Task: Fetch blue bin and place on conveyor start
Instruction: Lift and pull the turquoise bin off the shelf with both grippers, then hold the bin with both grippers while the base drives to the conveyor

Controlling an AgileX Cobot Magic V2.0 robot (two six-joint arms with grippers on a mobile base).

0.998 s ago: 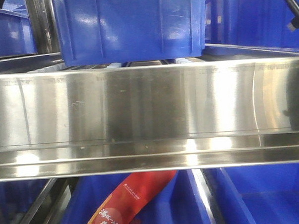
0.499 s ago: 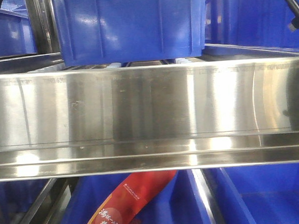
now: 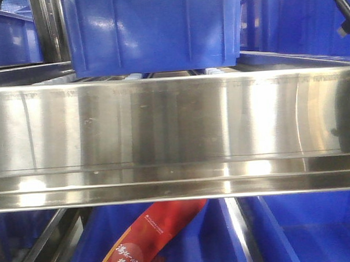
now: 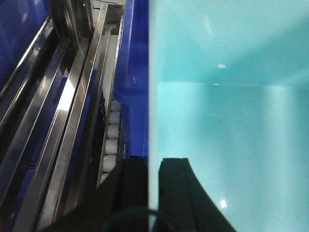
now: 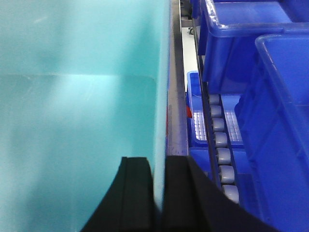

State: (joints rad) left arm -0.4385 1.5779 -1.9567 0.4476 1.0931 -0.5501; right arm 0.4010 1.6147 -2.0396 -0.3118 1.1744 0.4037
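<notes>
Front cam first: shiny shelf rail [image 3: 175,137] runs right across the middle, with a dark blue crate [image 3: 150,30] sitting just above it and a red packet [image 3: 153,236] poking up below it. There's no pale bin, no grippers and no conveyor start in this view.

Left wrist cam: the left gripper [image 4: 154,166] has its two black fingers [image 4: 176,193] squeezed onto one thin wall of the blue bin [image 4: 231,121], one finger inside and one outside. The shelf rail runs along well to the outer side of that wall, with a row of rollers [image 4: 111,145] in between.

Right wrist cam: the right gripper [image 5: 159,166] is doing the same on what looks like the opposite wall, pinching the edge. Here the shelf rail sits just beside the bin.

My read is that this is the fetch step, with the bin clamped on both sides at the rack. I can't tell if it's off the shelf yet. The next move needs both arms drawing back together, level, clear of the shelf rail, so the wall doesn't twist or slip before the trip to the belt.
</notes>
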